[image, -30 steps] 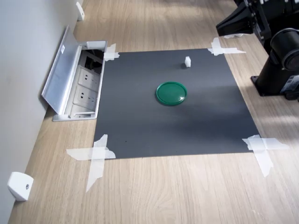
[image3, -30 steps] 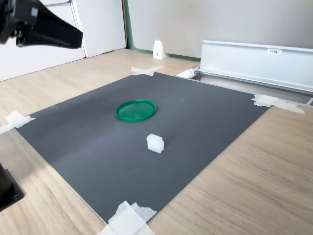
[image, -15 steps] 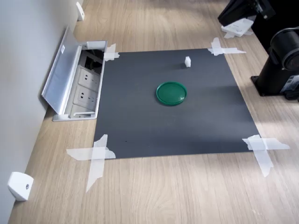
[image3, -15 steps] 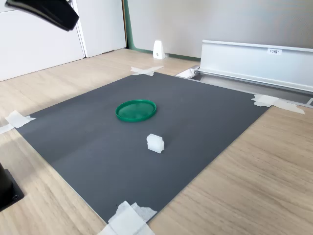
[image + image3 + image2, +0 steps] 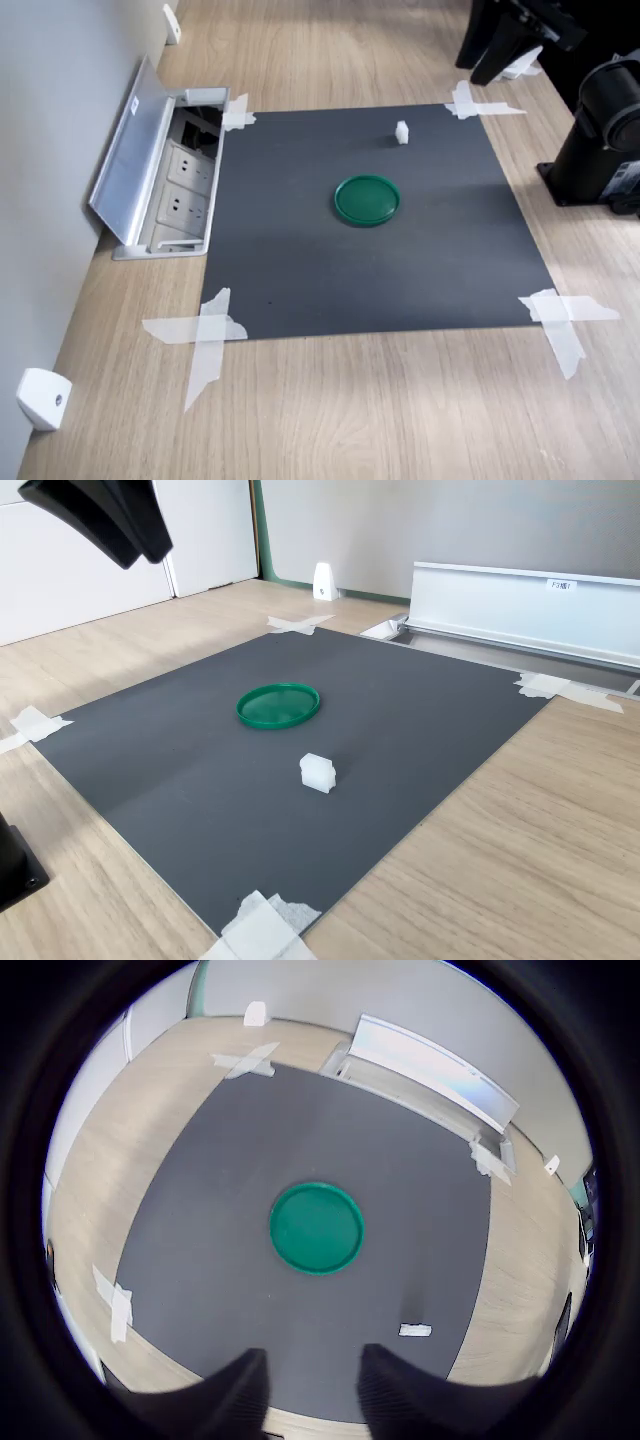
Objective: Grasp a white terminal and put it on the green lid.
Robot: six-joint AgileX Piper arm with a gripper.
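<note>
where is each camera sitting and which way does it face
First exterior view: high above the table edge, looking down the dark mat past the green lid to the white terminal; arm base and gripper on the first exterior view's right.
Second exterior view: low at the opposite side, terminal nearer than lid, facing the socket box; gripper top left.
Wrist view: high above the mat, looking down on the lid; fingertips apart.
All three share mat, lid and terminal.
</note>
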